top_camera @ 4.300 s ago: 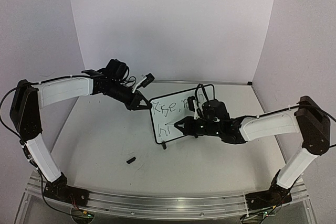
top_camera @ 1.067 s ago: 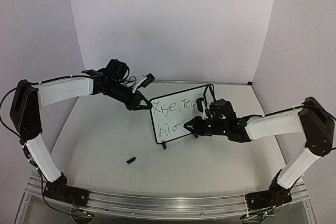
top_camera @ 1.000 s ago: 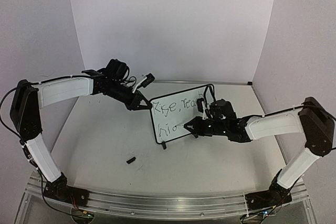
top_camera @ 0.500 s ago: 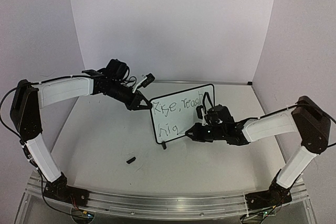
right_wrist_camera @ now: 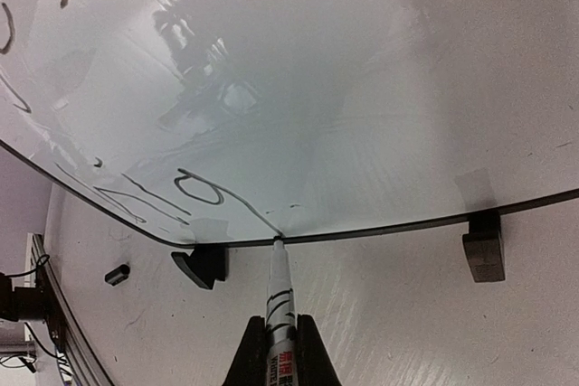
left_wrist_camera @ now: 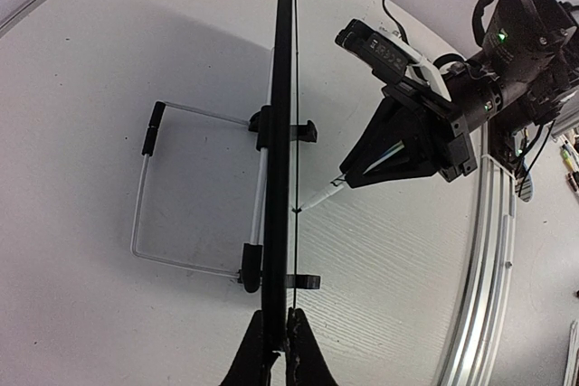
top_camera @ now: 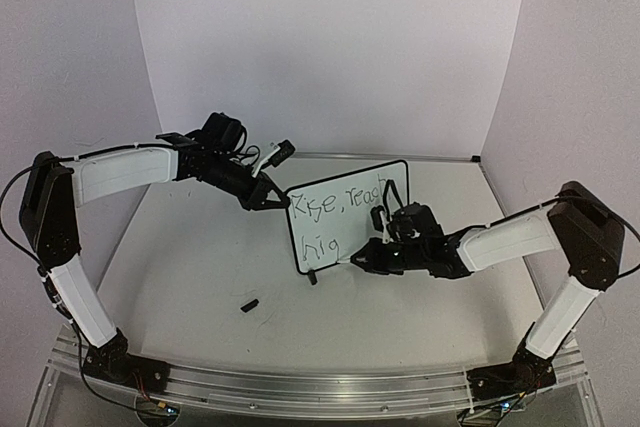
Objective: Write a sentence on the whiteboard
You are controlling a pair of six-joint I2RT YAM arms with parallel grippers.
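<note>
One whiteboard [top_camera: 322, 227] stands upright mid-table [top_camera: 200, 267], bearing one two-line sentence [top_camera: 312, 209]. The left tool [top_camera: 272, 200] is pinched tight on its 10 o'clock corner, with the arm reaching in from 9 o'clock. The right tool [top_camera: 362, 260] is narrowed around one marker [right_wrist_camera: 280, 300]. The marker's tip touches the board's 6 o'clock edge, and the forearm is low.

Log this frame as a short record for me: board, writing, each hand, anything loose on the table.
whiteboard: upright on black feet, wire stand behind
sentence: one full line, a few letters on the line below
left hand: shut on the board's top left corner
right hand: shut on the marker, tip at the board's bottom edge
loose item: small black piece on the table, in front of the board
</note>
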